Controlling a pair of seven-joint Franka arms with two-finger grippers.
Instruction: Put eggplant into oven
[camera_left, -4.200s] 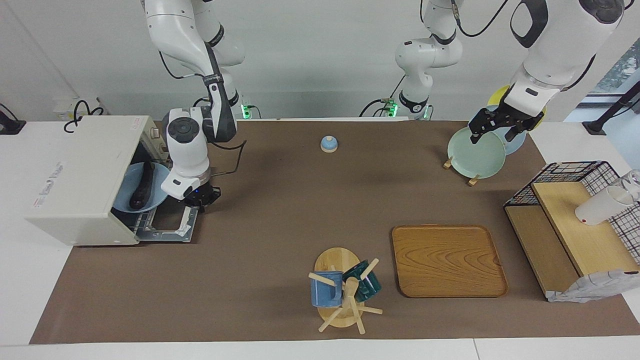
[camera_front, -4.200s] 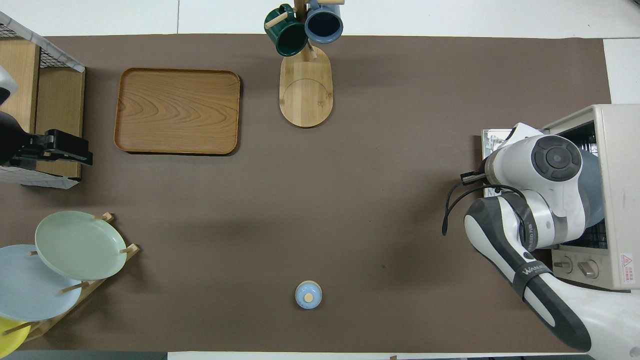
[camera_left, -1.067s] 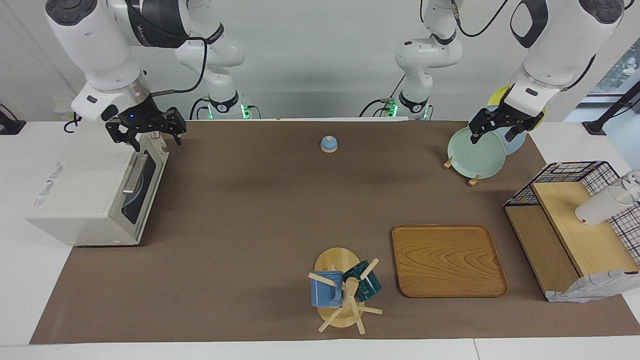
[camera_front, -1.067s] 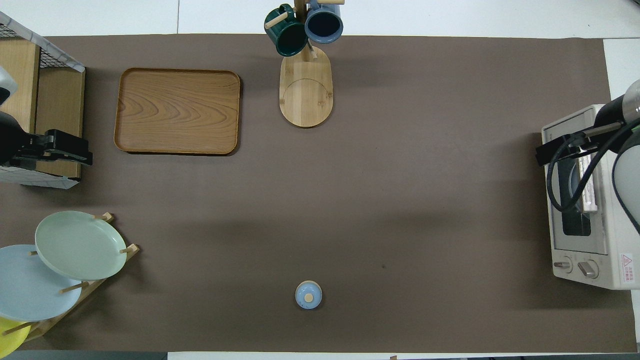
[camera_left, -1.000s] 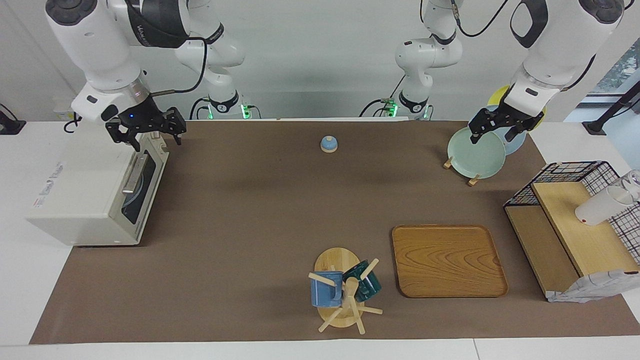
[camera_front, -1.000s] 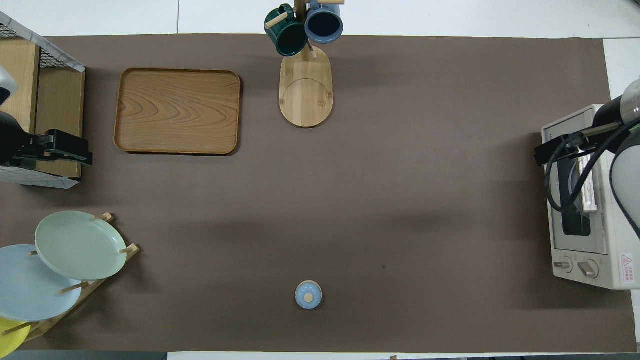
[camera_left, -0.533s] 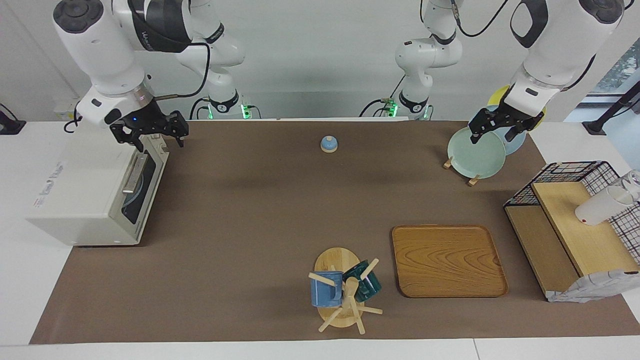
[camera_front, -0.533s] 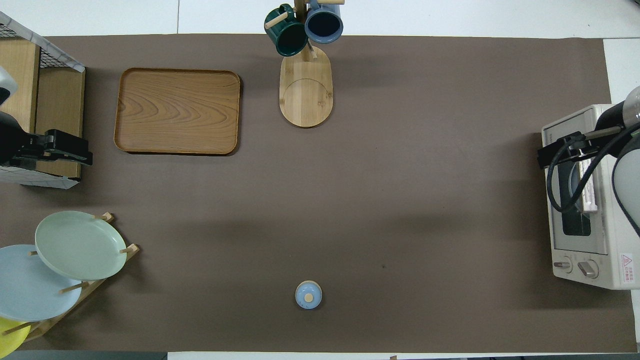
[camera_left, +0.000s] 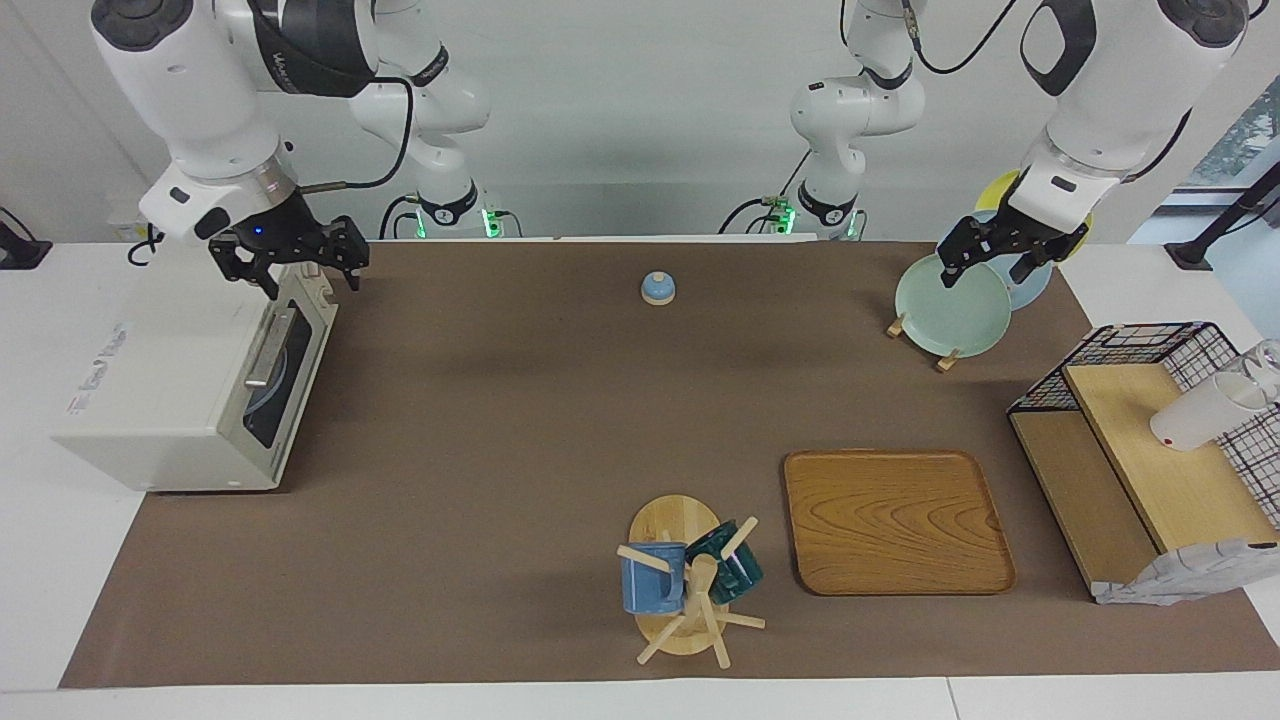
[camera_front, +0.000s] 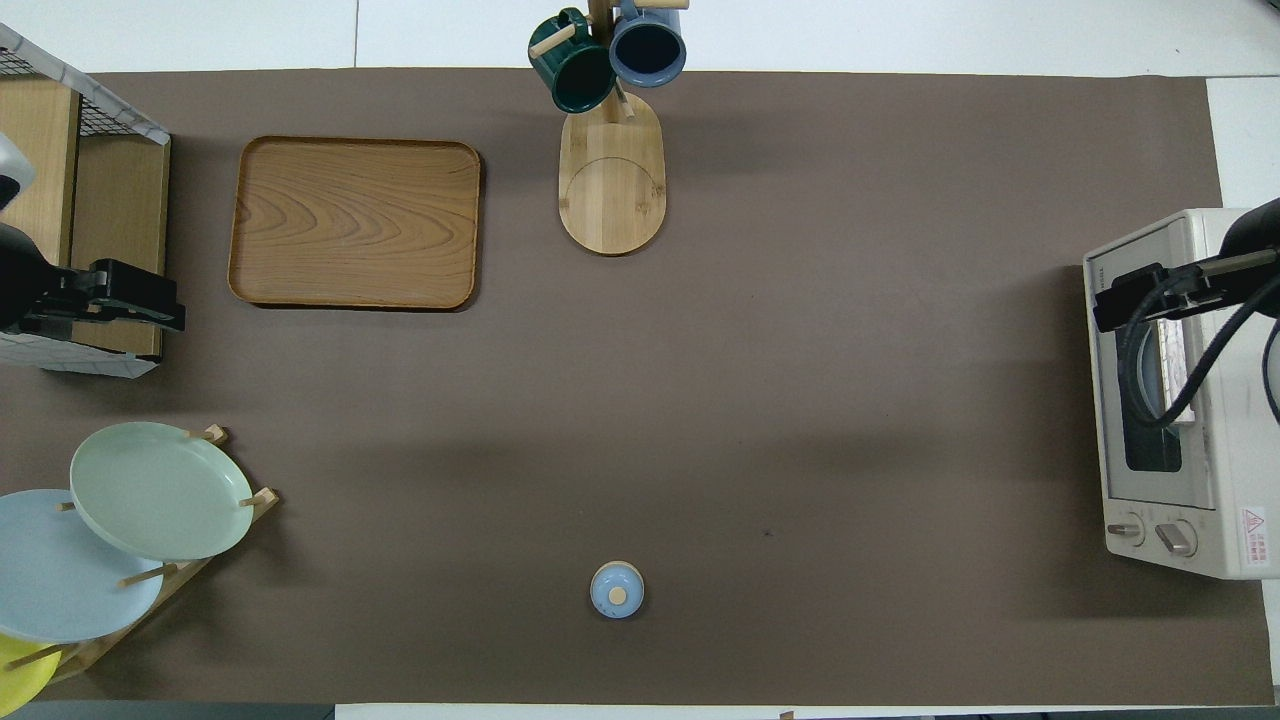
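Oven (camera_left: 190, 380) door closed. Right gripper (camera_left: 295, 262) above the oven, jaws wide, empty. Left gripper (camera_left: 995, 262) waits, jaws spread.

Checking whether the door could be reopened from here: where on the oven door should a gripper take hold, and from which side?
Grip the metal bar handle near the top edge of the shut door of the oven. The bar stands off the glass and runs along the door's width, so fingers likely fit around it from in front, coming down from above. The right gripper hangs open over the oven's end away from the knobs.
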